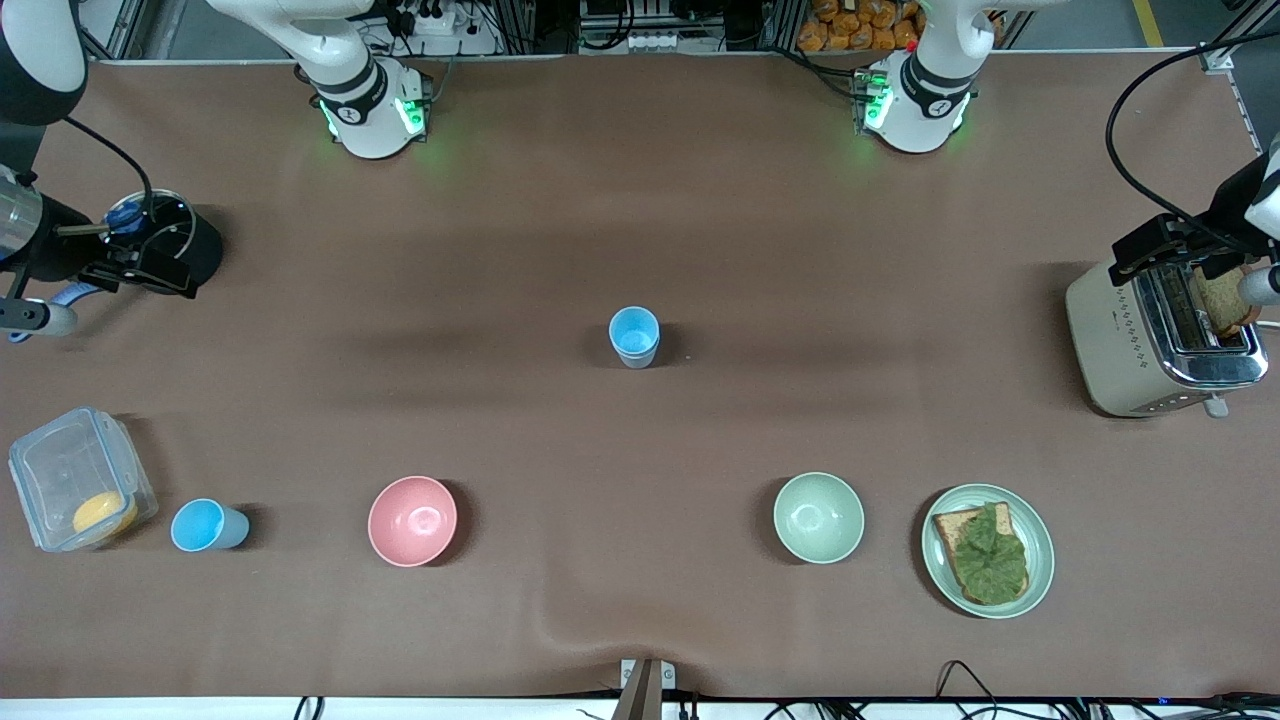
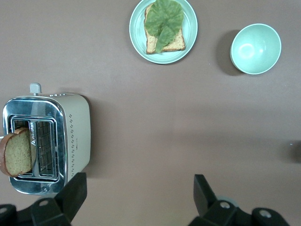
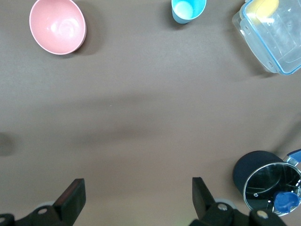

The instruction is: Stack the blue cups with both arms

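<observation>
Standing apart on the table as 2 blue cups, both upright with mouths up, so not stacked now. Found near the table's middle: the middle blue cup (image 1: 634,336), about midway between the 2 arm bases. Found toward the right arm's end, just beside the clear box (image 1: 80,478) and much nearer to the front camera: the end blue cup (image 1: 208,525), seen also in the right wrist view (image 3: 188,10), with the pink bowl (image 1: 412,520) on its side toward the middle.

Hanging over the black pot (image 1: 185,245) at the right arm's end: the right gripper (image 1: 140,262), fingers spread wide and grasping nothing (image 3: 136,200). Hanging over the toaster (image 1: 1160,340) at the left arm's end: the left gripper (image 1: 1185,250), also spread wide with nothing between the fingers (image 2: 139,195).

Judged from this: clearly closer to the right gripper than to the left, the end blue cup. Reachable by either arm, the middle blue cup. Vertical long axis on both cups, so better approached from the side or by the rim.
</observation>
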Controlling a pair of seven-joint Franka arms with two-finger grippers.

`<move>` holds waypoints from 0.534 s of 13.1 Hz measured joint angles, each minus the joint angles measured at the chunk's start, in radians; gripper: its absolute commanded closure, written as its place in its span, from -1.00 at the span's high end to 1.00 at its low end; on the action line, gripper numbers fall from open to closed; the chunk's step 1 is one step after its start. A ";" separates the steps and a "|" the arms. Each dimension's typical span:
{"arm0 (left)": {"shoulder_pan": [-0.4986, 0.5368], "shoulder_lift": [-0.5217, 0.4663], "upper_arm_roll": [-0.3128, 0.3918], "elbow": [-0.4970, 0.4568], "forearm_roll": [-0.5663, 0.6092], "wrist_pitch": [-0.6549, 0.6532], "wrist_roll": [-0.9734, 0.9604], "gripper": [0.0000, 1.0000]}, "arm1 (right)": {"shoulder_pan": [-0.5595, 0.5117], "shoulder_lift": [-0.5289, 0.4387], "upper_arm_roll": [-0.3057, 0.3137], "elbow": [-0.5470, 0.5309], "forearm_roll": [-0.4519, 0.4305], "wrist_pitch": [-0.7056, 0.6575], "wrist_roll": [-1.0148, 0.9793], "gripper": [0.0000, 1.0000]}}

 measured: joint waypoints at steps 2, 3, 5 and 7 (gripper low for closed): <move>0.000 0.000 0.000 0.004 -0.011 0.000 0.000 1.00 | 0.000 0.000 0.000 0.000 0.000 -0.001 0.000 1.00; 0.000 0.000 0.000 0.005 -0.013 0.000 0.000 1.00 | 0.000 0.000 0.000 0.000 0.000 -0.002 0.000 1.00; 0.000 0.000 -0.001 0.006 -0.014 0.000 0.000 1.00 | 0.000 0.000 -0.001 0.000 0.000 -0.002 0.000 1.00; 0.000 0.000 -0.001 0.006 -0.014 0.000 0.000 1.00 | 0.000 0.000 -0.002 0.000 0.000 -0.002 0.000 1.00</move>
